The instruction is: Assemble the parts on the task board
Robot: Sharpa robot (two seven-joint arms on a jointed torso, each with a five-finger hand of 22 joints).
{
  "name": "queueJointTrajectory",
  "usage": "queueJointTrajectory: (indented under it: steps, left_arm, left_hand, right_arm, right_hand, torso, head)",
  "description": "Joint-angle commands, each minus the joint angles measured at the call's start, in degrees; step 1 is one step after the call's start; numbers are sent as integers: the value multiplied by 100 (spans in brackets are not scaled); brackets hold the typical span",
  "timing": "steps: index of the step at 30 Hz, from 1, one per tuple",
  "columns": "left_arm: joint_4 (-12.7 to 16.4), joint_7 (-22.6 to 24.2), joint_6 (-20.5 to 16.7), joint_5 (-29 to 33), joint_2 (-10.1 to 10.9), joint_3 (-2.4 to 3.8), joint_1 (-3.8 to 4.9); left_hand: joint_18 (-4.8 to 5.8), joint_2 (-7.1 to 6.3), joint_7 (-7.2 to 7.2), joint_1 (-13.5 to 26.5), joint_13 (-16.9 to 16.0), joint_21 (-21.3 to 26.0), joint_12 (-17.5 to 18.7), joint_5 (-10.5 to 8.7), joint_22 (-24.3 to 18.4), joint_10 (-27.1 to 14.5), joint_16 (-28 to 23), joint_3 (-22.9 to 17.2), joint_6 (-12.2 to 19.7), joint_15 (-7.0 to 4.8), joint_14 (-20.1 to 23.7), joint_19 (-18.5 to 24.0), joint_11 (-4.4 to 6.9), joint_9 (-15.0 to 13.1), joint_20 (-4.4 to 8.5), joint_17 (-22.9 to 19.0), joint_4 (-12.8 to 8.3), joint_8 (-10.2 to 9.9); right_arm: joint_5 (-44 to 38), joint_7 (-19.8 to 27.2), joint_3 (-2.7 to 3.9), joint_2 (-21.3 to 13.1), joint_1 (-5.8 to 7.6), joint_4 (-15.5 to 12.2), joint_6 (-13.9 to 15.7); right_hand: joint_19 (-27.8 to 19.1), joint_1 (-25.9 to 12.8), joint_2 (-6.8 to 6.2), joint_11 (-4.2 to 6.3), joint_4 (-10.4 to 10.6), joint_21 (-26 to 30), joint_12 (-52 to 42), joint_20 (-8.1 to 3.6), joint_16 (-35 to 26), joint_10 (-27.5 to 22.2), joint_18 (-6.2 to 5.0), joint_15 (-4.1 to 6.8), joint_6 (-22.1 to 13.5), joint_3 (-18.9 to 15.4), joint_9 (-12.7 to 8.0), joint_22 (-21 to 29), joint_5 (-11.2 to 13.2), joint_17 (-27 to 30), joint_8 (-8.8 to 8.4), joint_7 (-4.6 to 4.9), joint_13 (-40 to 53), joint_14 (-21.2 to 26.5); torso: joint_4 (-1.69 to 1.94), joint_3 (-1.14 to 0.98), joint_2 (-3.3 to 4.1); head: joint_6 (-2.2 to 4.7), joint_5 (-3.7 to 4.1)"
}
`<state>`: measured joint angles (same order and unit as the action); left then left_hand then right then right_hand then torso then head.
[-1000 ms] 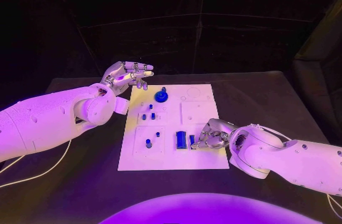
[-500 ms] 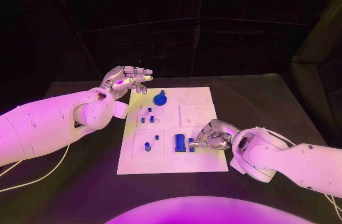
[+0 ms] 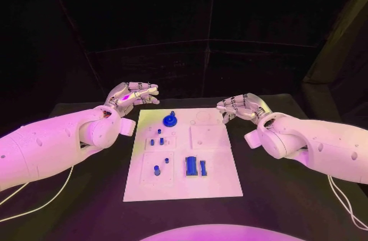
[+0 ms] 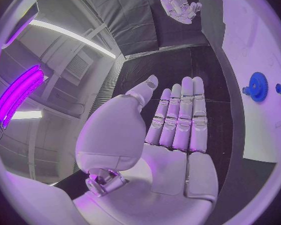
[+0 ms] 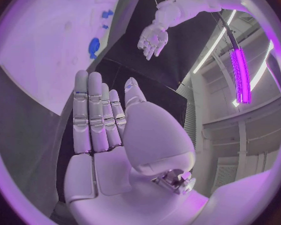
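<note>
On the black table (image 3: 291, 124) lies the white task board (image 3: 186, 182), a long plate running away from the robot, and every place below is given from it. Two white arms reach in toward its far end. The left arm (image 3: 53, 140) comes up along the board's left side, and the right arm (image 3: 322, 142) along its right side.

The left hand (image 3: 132, 94) hovers off the board's far left corner, above the table rather than the plate. The left wrist view shows its palm flat and its fingers (image 4: 181, 112) straight, close side by side, with the thumb apart; it holds nothing. The right hand (image 3: 241, 108) hovers just off the far right corner, apart from the board. The right wrist view shows its fingers (image 5: 93, 110) straight and together as well, the palm bare.

The parts sit on the left half of the board and just right of its centre line. A blue gear (image 3: 170, 121) stands near the far end. Nearer the middle is a cluster of small blue pegs (image 3: 158, 140). Toward the near end, a blue block (image 3: 190, 166) lies beside a slimmer blue bar (image 3: 203, 167), just apart from it. Left of these stand two more small pegs (image 3: 157, 169). Neither hand touches any part.
</note>
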<state>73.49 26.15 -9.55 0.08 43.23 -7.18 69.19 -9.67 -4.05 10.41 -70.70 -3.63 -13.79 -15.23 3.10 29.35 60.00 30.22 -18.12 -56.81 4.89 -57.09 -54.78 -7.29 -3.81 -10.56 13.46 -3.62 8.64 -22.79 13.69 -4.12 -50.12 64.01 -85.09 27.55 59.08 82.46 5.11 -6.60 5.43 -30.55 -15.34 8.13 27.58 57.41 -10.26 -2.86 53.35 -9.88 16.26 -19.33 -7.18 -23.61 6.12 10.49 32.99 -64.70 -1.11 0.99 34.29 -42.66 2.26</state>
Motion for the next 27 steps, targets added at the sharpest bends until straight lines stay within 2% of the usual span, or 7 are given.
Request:
queueJointTrajectory:
  steps: [1,15,16,20,25,26,27]
  left_arm:
    - [-195,327,144,447,-116,7,-15]
    - [-822,556,-348,951,-558,10,-224]
    - [-778,311,-161,671,-532,5,-222]
    - [-672,313,-305,641,-503,36,-251]
    - [-357,320,-734,553,-414,129,-340]
    - [-221,323,-918,515,-377,169,-378]
    - [-122,326,-1053,487,-349,198,-406]
  left_hand:
    - [-14,46,30,24,9,512,223,-12,-423,-11,-651,218,25,158,201,424,-93,6,-190,-280,83,-91]
    - [-97,268,-31,-281,3,1000,880,-26,-1201,-202,-1834,889,105,396,214,832,-290,3,-503,-802,187,-447]
    - [289,405,-339,1957,363,1379,1054,-310,-1710,-1965,-2176,1146,1791,124,1891,2236,12,381,-11,-1346,362,-864]
    - [289,405,-429,2641,363,1379,1523,-310,-1894,-2512,-2312,1251,2324,44,2400,2680,115,381,118,-1346,362,-864]
    - [380,405,-539,3429,363,1379,1523,-310,-2080,-3133,-2437,1346,2922,-51,2988,3179,225,381,286,-1346,362,-864]
    - [418,405,-564,3615,363,1379,1523,-310,-2123,-3279,-2467,1371,3063,-74,3127,3296,251,381,325,-1346,362,-864]
    - [441,405,-583,3750,363,1379,1523,-310,-2155,-3386,-2489,1387,3166,-489,3228,3381,269,381,353,-1346,362,-864]
  right_arm:
    - [1529,1166,4,317,56,658,-357]
    - [1467,1484,8,1214,88,2114,-808]
    - [1379,1188,3,1167,74,2054,-464]
    - [1430,1212,26,1131,48,1910,-343]
    - [1582,1283,95,1026,-29,1481,15]
    - [1647,1314,125,981,-63,1297,168]
    - [1695,1336,147,948,-87,1162,281]
  right_hand:
    - [-306,98,39,-142,-175,682,501,205,-813,-4,37,-199,-23,17,-182,431,50,509,-165,68,-716,425]
    - [221,-381,318,-233,-1110,2053,1133,444,-2229,456,-33,-376,100,180,-1018,1433,153,1940,-249,152,-2699,-23]
    - [-1646,-2709,74,36,-543,2341,1534,70,-2758,-1441,309,-178,-1561,424,-1188,1933,307,2361,-612,-212,-2855,1958]
    - [-2194,-3490,-4,119,-543,2446,1534,-52,-2758,-1988,318,286,-2046,500,-1626,1933,718,2361,-612,-322,-3299,2535]
    - [-2859,-4338,-93,216,-543,2557,1534,-188,-2758,-2660,441,286,-2634,988,-1626,1933,718,2361,-612,-450,-3299,3239]
    - [-3013,-4535,-511,240,-543,2580,1534,-219,-2758,-2817,468,286,-2771,988,-1626,1933,718,2361,-612,-481,-3299,3402]
    - [-3124,-4677,-511,256,-543,2599,1534,-242,-2758,-2929,468,286,-2868,988,-1626,1933,718,2361,-612,-503,-3299,3519]
  torso:
    - [-59,44,-148]
    - [-69,14,-272]
    - [-73,33,-253]
    - [-36,7,-265]
    - [60,-62,-295]
    - [83,-78,-302]
    - [94,-86,-305]
  head:
    - [176,-9]
    - [527,-53]
    - [465,-9]
    - [537,-52]
    - [728,-166]
    - [772,-192]
    - [794,-205]
